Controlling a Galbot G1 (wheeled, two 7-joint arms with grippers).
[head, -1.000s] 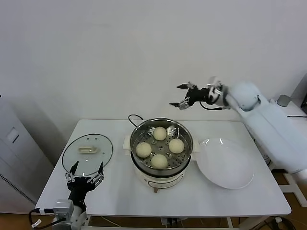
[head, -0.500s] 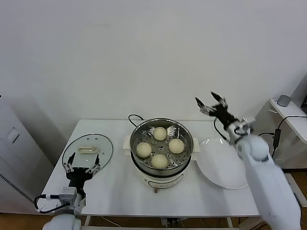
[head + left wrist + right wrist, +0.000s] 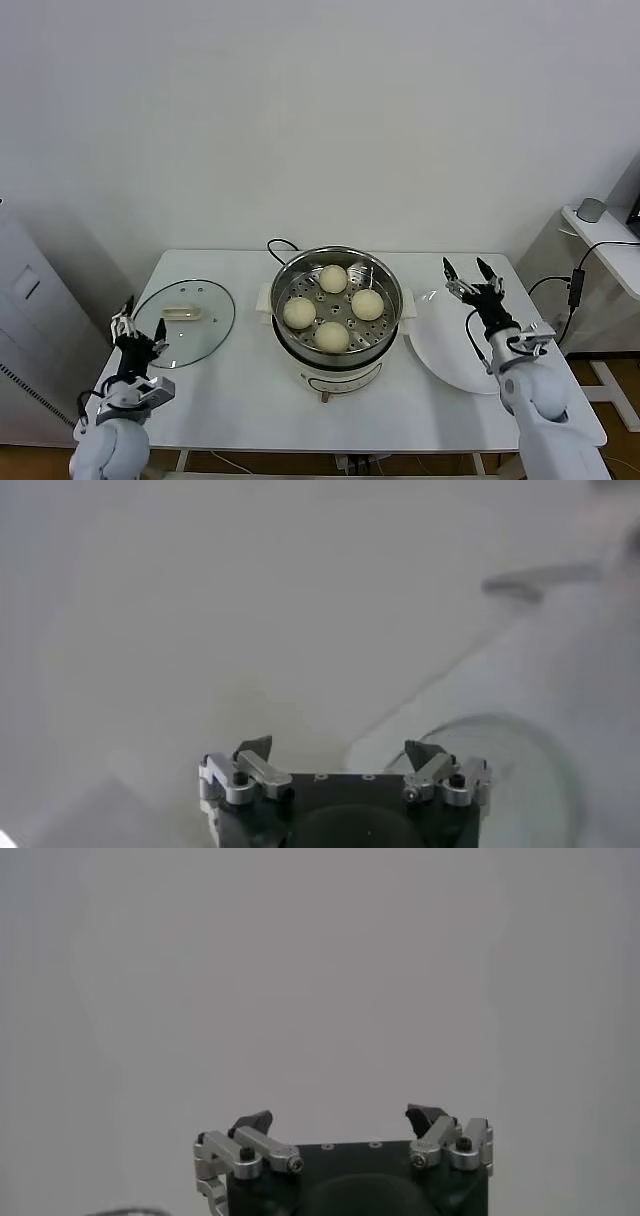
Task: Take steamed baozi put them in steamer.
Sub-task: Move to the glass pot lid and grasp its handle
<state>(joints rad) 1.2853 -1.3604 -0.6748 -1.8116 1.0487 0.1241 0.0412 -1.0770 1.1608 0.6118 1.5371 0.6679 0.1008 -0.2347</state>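
All 4 steamed baozi [image 3: 333,307] sit in the steamer [image 3: 337,268] mid-table, so I'd say the loading's done. Best move now is probably just parking both arms clear. The left gripper [image 3: 138,339] by the 1 glass lid [image 3: 184,310] and the right gripper [image 3: 476,283] over the 1 white plate [image 3: 451,352] both have jaws spread wide, holding nothing.

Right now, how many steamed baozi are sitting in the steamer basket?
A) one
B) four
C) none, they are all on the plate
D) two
B: the head view shows four steamed baozi resting on the perforated bottom of the steamer, while the white plate beside it holds none.
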